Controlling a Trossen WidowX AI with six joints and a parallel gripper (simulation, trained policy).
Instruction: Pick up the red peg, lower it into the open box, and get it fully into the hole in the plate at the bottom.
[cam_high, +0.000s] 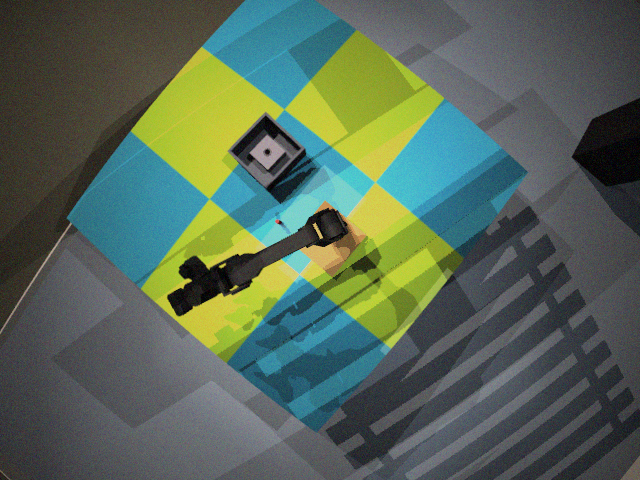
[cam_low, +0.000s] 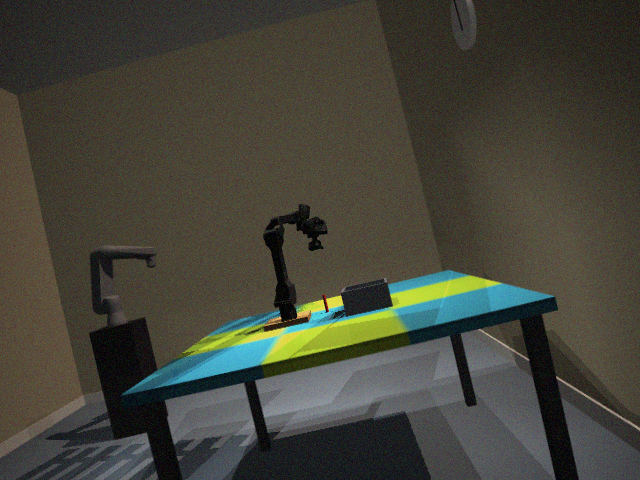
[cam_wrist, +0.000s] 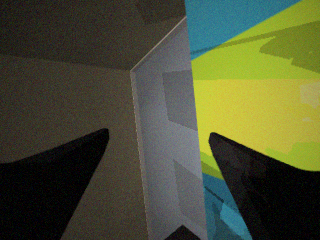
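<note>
The blue and yellow-green checkered table (cam_high: 170, 180) (cam_low: 465, 310) carries my black arm (cam_high: 284, 250) (cam_low: 279, 263). On the wall hangs a round clock (cam_low: 466, 25)—any writing on its face is too small to read. The gray open box (cam_high: 286, 173) (cam_low: 367, 298) stands near my base. My hand (cam_high: 184, 284) (cam_low: 315, 245) (cam_wrist: 159, 135) is raised above the tabletop, fingers spread wide, gripping nothing. Inside the box lies the pale plate (cam_high: 275, 160) with its hole. The red peg (cam_high: 278, 221) (cam_low: 325, 303) stands upright on the table—outside the box, between it and my arm.
</note>
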